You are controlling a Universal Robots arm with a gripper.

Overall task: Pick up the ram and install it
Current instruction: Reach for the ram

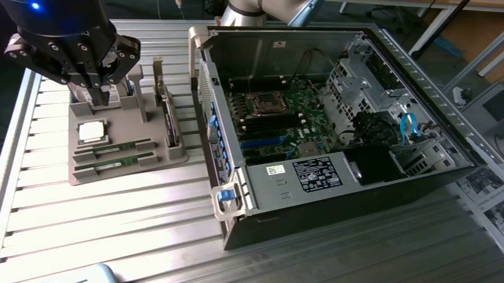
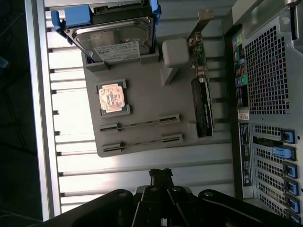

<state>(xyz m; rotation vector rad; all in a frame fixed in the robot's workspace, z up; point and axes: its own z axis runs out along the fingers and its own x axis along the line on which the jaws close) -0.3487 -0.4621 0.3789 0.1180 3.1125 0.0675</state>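
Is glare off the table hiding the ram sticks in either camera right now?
Exterior view: the table slats glare, yet the ram sticks in the grey tray read green. Wrist view: bright slats beside the tray, the sticks only thin dark lines, the gripper in shadow.

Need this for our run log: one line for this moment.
gripper: shut, empty | nearest: holder | ram sticks: both in holder slots
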